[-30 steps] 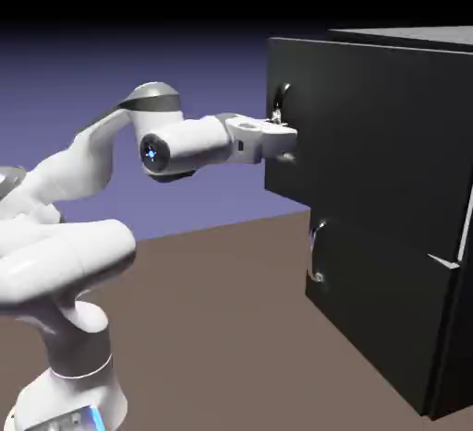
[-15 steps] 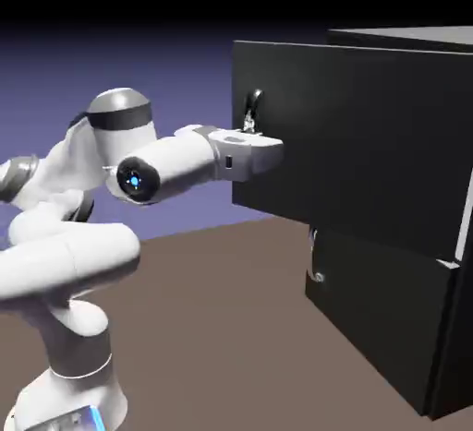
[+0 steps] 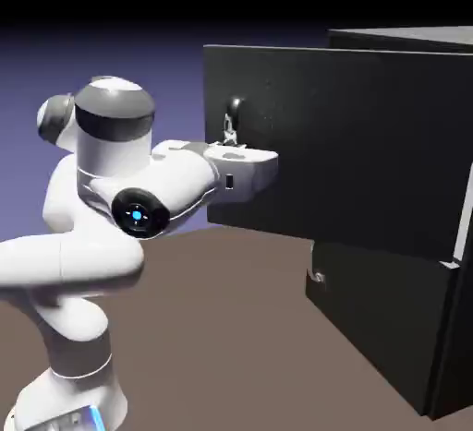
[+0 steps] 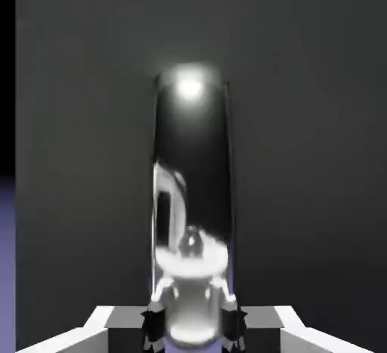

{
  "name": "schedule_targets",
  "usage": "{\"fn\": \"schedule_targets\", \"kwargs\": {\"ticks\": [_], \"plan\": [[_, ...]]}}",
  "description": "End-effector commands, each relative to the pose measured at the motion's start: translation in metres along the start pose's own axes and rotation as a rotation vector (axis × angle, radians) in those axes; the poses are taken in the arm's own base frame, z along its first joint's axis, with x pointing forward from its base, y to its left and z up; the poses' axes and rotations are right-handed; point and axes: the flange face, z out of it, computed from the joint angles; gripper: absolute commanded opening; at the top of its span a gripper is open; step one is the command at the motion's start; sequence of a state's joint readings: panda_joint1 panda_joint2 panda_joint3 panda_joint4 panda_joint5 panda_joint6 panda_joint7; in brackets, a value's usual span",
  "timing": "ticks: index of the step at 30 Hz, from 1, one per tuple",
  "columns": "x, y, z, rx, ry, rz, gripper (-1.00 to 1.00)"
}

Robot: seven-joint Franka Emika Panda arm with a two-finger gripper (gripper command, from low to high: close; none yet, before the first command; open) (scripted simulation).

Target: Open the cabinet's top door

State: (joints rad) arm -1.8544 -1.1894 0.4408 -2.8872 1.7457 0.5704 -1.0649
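The gripper [image 4: 193, 321] was clamped on the top door's [image 3: 369, 134] silver handle [image 4: 193, 200], which ran up between the jaws; no writing showed on the cabinet [image 3: 406, 328].

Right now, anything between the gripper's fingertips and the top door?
Only the door's silver handle: in the hand view it runs up from between the fingertips against the top door. The gripper is shut on it.

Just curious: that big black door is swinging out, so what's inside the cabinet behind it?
Not visible. The top door swings toward the camera and covers the cabinet's interior. Only the gripper, shut on the handle, shows before it.
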Motion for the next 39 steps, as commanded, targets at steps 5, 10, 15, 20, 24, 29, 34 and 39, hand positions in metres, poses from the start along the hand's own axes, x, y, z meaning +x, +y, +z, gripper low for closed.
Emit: {"fn": "schedule_targets", "kwargs": {"ticks": [5,10,15,20,24,29,34,39], "plan": [[0.009,0.009,-0.03,0.056,-0.056,0.0,-1.0],[0.02,0.02,-0.059,0.114,-0.114,0.0,-1.0],[0.034,0.034,-0.088,0.175,-0.175,0.0,-1.0],[0.05,0.05,-0.117,0.241,-0.241,0.0,-1.0],[0.065,0.065,-0.14,0.295,-0.295,0.0,-1.0],[0.085,0.085,-0.166,0.364,-0.364,0.0,-1.0],[0.108,0.108,-0.189,0.433,-0.433,0.0,-1.0],[0.125,0.125,-0.204,0.483,-0.483,0.0,1.0]]}}
